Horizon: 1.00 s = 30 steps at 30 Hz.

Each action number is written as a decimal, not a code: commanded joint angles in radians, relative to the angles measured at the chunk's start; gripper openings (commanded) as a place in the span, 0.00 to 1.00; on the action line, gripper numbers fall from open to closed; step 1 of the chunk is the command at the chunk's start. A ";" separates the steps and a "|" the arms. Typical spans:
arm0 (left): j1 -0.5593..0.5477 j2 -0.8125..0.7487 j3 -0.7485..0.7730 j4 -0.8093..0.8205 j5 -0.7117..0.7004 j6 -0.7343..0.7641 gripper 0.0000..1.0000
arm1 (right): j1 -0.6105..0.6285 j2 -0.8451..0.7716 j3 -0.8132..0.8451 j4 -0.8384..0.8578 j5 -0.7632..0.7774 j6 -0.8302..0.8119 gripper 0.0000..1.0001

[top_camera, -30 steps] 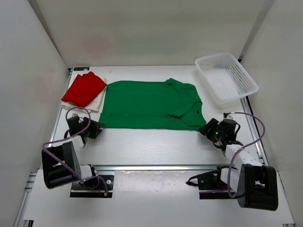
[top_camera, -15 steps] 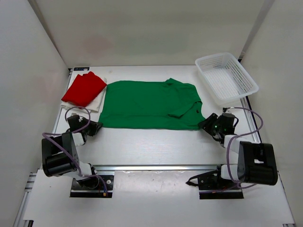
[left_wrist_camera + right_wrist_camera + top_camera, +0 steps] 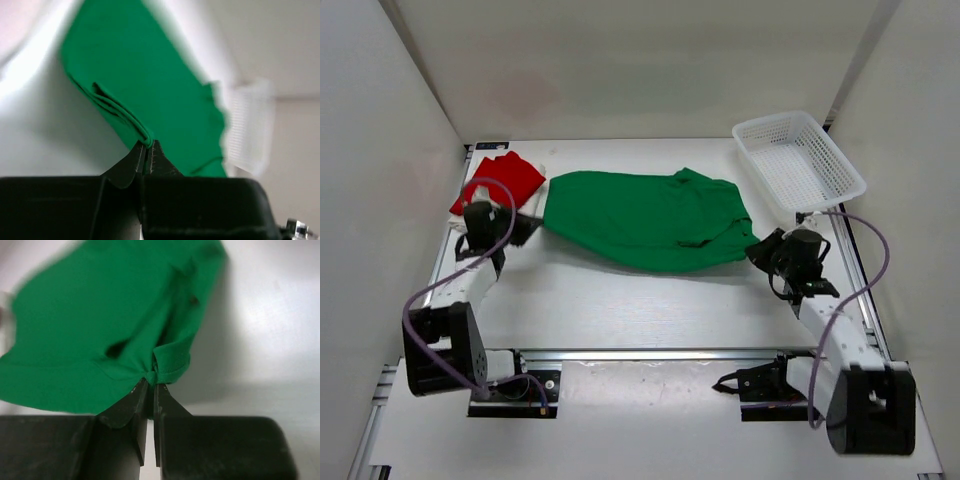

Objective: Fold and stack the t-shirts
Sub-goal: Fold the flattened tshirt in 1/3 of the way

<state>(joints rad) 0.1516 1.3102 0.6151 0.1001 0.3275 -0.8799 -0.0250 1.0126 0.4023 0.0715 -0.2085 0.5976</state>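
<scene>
1. Green t-shirt (image 3: pixel 645 218) lies spread on the table (image 3: pixel 650 300) just left of the basket (image 3: pixel 757 170). Its near edge is raised off the surface and sags in a curve between my two grippers.
2. My left gripper (image 3: pixel 520 228) is clamped on the shirt corner farthest from the basket. In the wrist view my jaws pinch only a thin, layered edge of green cloth.
3. My right gripper (image 3: pixel 763 252) is clamped on the corner nearest the basket, just in front of it. Its wrist view shows a small bunched nub of hem caught between the tips.
4. I judge this to be the start of a lift, with the whole shirt to be raised by its near edge and shaken out flat.
5. Slipping is the main risk. Both holds are shallow, so a quick pull or extra tension between my arms could tug the cloth free from one side.
6. A skewed shirt is the next risk. If one arm rises or travels faster than the other, the edge will land crooked.
7. The tucked part of the shirt on the basket side could stay tucked as the cloth lifts, spoiling the shape.
8. The red t-shirt (image 3: pixel 505 175) lies folded well away from the basket, right beside my left gripper, and my arm or its cable could drag it out of place.
</scene>
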 commanded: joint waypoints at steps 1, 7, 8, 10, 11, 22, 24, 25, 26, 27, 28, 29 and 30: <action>-0.017 -0.112 0.230 -0.056 0.134 0.045 0.00 | 0.049 -0.201 0.197 -0.188 0.130 -0.067 0.00; 0.116 -0.147 0.511 0.076 0.451 -0.209 0.00 | 0.106 -0.275 0.707 -0.496 0.167 -0.176 0.00; 0.137 -0.158 0.535 0.131 0.502 -0.270 0.00 | 0.131 -0.250 0.752 -0.515 0.172 -0.182 0.00; 0.228 -0.163 0.545 0.219 0.556 -0.376 0.00 | 0.180 -0.207 0.919 -0.542 0.208 -0.208 0.00; 0.241 -0.160 0.567 0.251 0.567 -0.419 0.00 | 0.225 -0.180 0.975 -0.545 0.239 -0.219 0.00; 0.157 -0.045 0.549 0.066 0.446 -0.217 0.00 | 0.063 0.125 1.025 -0.420 -0.089 -0.217 0.00; 0.129 0.015 0.534 0.059 0.429 -0.203 0.00 | 0.059 0.188 1.018 -0.398 -0.119 -0.220 0.00; 0.121 0.043 0.523 0.046 0.409 -0.183 0.00 | 0.050 0.237 1.017 -0.383 -0.146 -0.214 0.00; 0.106 0.066 0.531 0.032 0.395 -0.154 0.00 | 0.040 0.271 1.014 -0.360 -0.163 -0.214 0.00; 0.083 0.098 0.538 -0.002 0.366 -0.128 0.00 | 0.039 0.312 1.026 -0.355 -0.164 -0.216 0.00; 0.065 0.147 0.549 -0.025 0.343 -0.107 0.00 | 0.040 0.370 1.058 -0.358 -0.175 -0.222 0.00; 0.056 0.171 0.570 -0.031 0.332 -0.091 0.00 | 0.040 0.435 1.082 -0.366 -0.181 -0.223 0.00; 0.040 0.223 0.578 -0.033 0.320 -0.100 0.00 | 0.040 0.472 1.148 -0.375 -0.187 -0.226 0.00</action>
<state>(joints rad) 0.2291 1.4658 1.1606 0.1314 0.7212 -1.0496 0.0261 1.4296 1.4284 -0.3717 -0.3279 0.3740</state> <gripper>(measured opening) 0.069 0.044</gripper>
